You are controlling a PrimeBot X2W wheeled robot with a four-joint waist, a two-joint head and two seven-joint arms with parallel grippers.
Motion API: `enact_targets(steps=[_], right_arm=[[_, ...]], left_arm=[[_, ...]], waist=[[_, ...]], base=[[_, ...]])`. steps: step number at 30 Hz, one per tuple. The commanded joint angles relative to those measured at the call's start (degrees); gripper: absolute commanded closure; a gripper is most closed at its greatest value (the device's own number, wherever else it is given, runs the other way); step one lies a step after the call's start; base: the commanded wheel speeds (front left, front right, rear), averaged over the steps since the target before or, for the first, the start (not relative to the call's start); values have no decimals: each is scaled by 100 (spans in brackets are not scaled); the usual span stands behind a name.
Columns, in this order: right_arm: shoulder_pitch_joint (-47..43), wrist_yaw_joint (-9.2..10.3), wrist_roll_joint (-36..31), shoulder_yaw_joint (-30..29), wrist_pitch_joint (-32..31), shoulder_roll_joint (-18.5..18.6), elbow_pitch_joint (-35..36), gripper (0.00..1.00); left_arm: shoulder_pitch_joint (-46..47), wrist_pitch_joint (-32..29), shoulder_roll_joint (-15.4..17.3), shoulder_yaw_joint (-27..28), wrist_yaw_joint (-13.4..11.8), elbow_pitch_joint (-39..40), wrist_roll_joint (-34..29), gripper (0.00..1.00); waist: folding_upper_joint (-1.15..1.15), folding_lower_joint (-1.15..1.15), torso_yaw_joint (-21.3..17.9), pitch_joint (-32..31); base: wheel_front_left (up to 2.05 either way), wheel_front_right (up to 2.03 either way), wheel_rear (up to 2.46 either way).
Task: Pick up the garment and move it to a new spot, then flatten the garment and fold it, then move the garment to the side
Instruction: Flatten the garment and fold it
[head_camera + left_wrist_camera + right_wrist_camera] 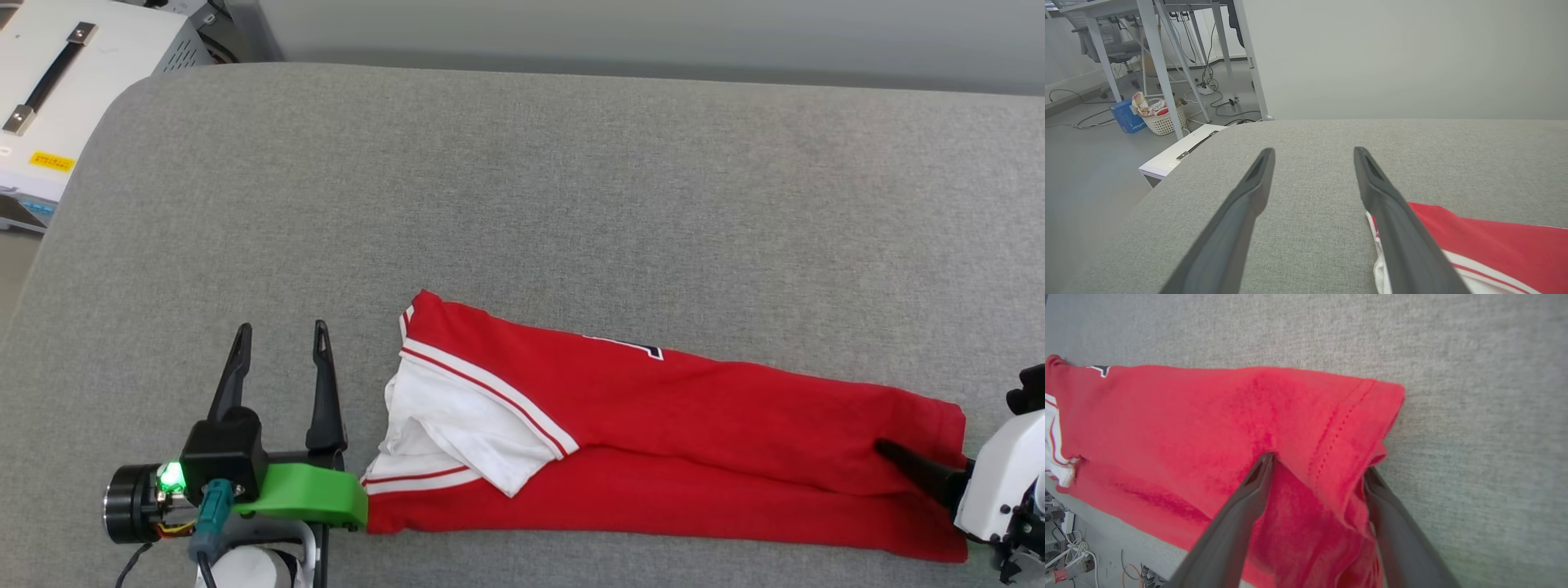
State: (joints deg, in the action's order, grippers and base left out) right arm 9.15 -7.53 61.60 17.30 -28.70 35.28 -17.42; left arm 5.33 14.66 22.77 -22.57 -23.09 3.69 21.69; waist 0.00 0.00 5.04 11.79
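The garment (694, 425) is a red jersey with white sleeves, folded into a long strip along the near edge of the grey padded table (571, 180). My left gripper (282, 327) stands open just left of the collar end, nothing between its fingers. In the left wrist view the left gripper (1314, 152) points across bare padding, and the garment (1494, 245) lies beside its right finger. My right gripper (1318, 464) is open at the hem end, jaws spread wide with loose red cloth of the garment (1188, 428) bunched between them. One dark finger (914, 469) rests on the hem.
A white case (57, 82) with a black handle stands off the table's far left corner. Past that corner are a white basket (1163, 118), a blue box (1128, 116) and desk legs on the floor. A pale wall runs behind the table.
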Motion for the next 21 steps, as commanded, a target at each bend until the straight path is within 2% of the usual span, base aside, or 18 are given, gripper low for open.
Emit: enact_targets(steps=[1, 8, 18, 21], right_arm=[[-20, 4, -82, 185, 37, -163, -118, 99], [2, 4, 0, 157, 295, 133, -378, 100], [33, 4, -70, -251, 364, 1015, -877, 100], [56, 4, -67, -306, 247, 1138, -892, 100]], left_arm=[[-113, 33, -105, 90, 95, -2, -143, 0], [-310, 33, -484, 518, 531, -148, -610, 0], [-482, 33, -760, 921, 984, -324, -1017, 0], [-520, 33, -832, 1004, 1080, -394, -1085, 0]], waist=[[0, 0, -1, -22], [0, 0, -51, -178], [0, 0, -104, -395], [0, 0, -102, -442]], base=[[0, 0, 0], [0, 0, 0], [0, 0, 0], [0, 0, 0]])
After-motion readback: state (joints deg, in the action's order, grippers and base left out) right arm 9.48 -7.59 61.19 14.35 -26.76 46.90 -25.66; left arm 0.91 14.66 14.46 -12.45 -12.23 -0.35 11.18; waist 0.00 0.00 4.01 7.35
